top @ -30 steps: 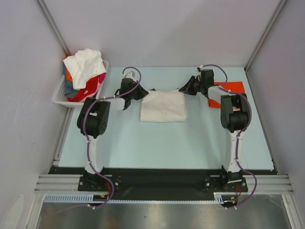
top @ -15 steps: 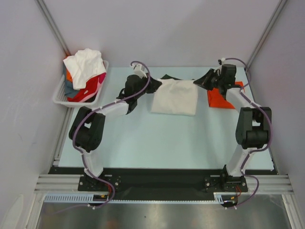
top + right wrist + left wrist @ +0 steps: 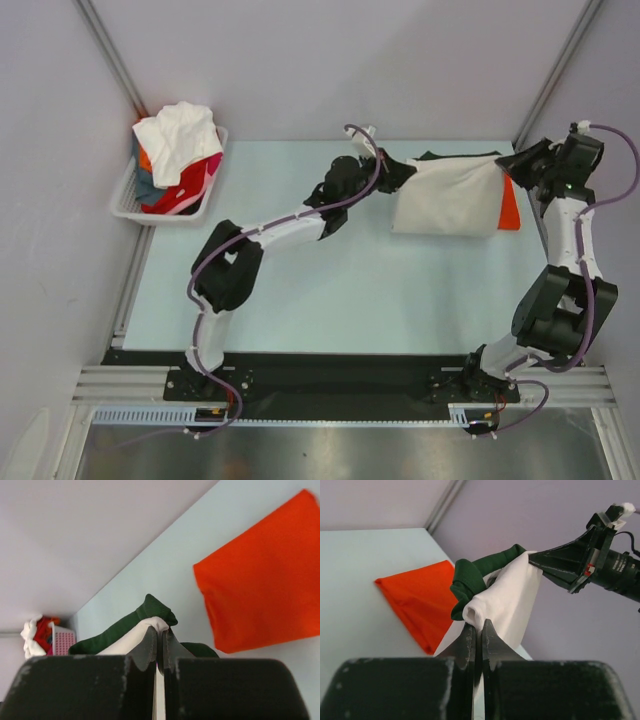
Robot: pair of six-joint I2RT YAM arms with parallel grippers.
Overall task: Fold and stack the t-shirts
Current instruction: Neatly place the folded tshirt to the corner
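Orange-red t-shirt beneath cream t-shirt; basket apart.

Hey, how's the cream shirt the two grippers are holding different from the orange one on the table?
The cream shirt hangs pinched between the left gripper and right gripper; the orange shirt lies flat on the table. The cream shirt has dark green sleeves bunched at the grips; the orange shirt is one plain colour and smooth. Both are folded, at the table's far right.
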